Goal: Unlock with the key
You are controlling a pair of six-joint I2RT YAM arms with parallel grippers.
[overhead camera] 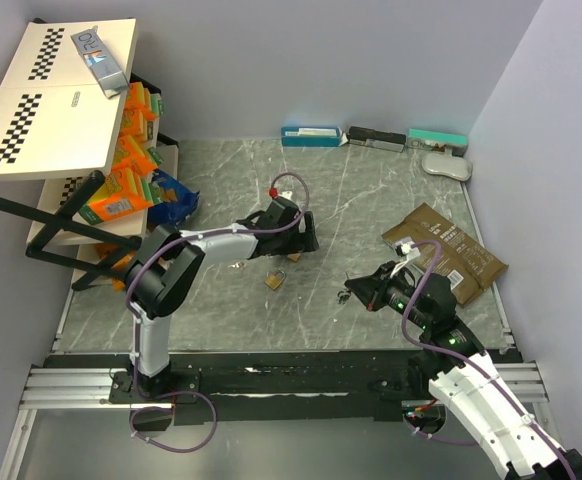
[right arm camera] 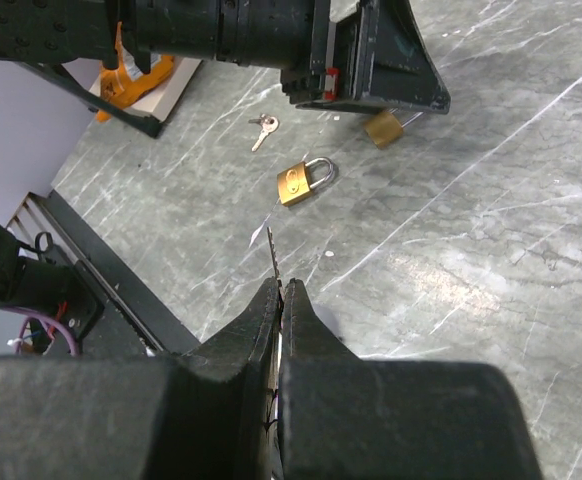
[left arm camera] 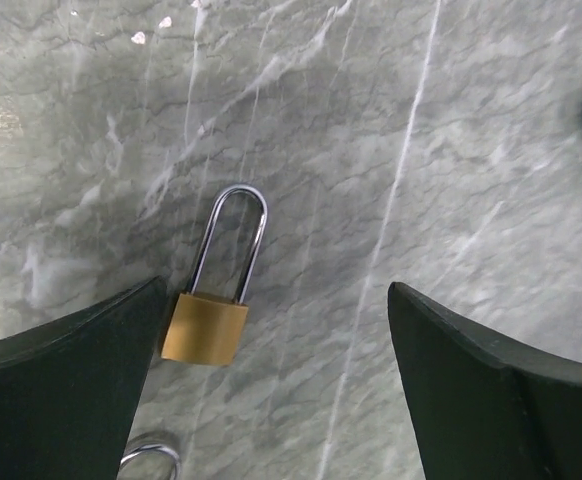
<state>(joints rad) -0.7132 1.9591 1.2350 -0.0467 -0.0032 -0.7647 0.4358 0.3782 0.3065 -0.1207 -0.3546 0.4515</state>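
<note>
**Desk:** Where is the key?

**Me:** I have the key [right arm camera: 272, 250] in the right gripper [right arm camera: 279, 295]. Its fingers are pressed together on the key's head, and the thin blade sticks out past the tips. The blade points toward the short-shackle padlock [right arm camera: 301, 182], with bare marble between them.

**Desk:** How does that lock lie?

**Me:** It lies flat on the table [overhead camera: 371, 200], near the middle, with its shackle closed. In my top view it sits between the two grippers, nearer the left one.

**Desk:** And the left side?

**Me:** The left gripper [left arm camera: 276, 290] is spread wide and low over the table. On its wrist camera I see a long-shackle padlock [left arm camera: 205, 328] lying flat, with the shackle seated in the brass body. The body is right at the edge of one finger [left arm camera: 61, 400]. I cannot tell whether they touch.

**Desk:** Anything else close by?

**Me:** A loose key [right arm camera: 263, 128] lies on the marble beyond the short-shackle padlock, near the left arm. A piece of metal ring [left arm camera: 151, 460] shows at the bottom of the left wrist view, and I cannot tell what it belongs to. A brown package [overhead camera: 451, 255] lies flat beside the right arm, toward the right wall.
</note>
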